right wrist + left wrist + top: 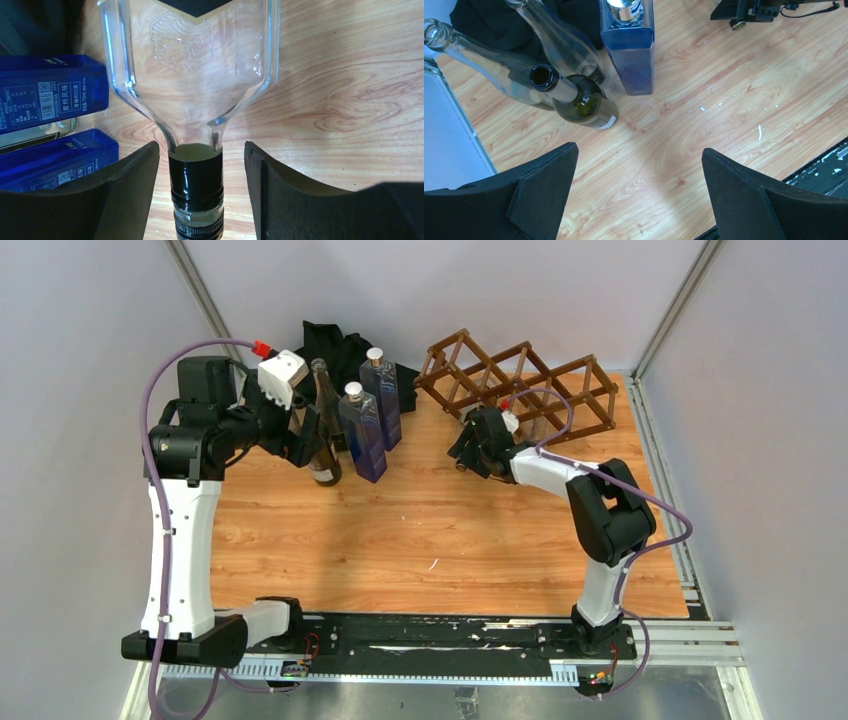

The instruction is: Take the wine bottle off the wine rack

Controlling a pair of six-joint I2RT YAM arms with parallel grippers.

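Illegible Chinese print and barcode on blue bottles (50, 92)

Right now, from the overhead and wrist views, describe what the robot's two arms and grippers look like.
The left arm and right arm have white links, black joints and a purple cable with a red plug. The left gripper and right gripper each have two broad, black, wedge-shaped fingers.
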